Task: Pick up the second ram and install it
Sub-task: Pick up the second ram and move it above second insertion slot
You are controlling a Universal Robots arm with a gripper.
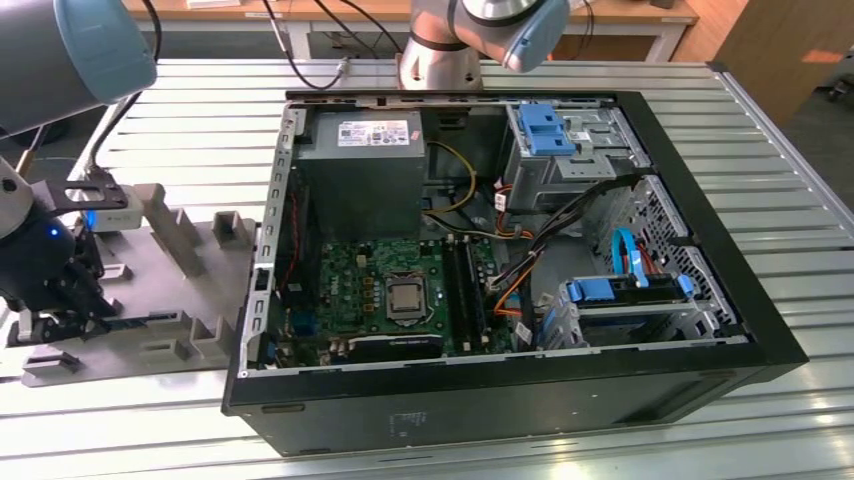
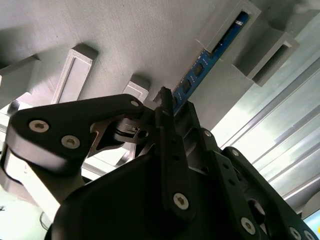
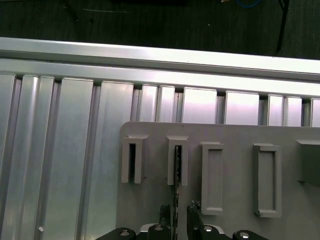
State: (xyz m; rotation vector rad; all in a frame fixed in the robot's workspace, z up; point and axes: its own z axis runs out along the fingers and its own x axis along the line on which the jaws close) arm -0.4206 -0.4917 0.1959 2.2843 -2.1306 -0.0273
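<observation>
The second ram is a thin blue-green stick with black chips, standing on edge in a slot of the grey holder plate. In the first wrist view the second ram is seen edge-on in one of the holder's slots. My gripper is low over the stick's near end, one finger on each side, and a small gap shows beside the stick. In the exterior view my gripper hangs over the holder plate at the exterior view's left. The ram is still seated in the holder.
An open black computer case lies at the centre, with the green motherboard and its long black slots inside. Raised grey blocks stand beside the ram's slot. The ribbed metal table surrounds the plate.
</observation>
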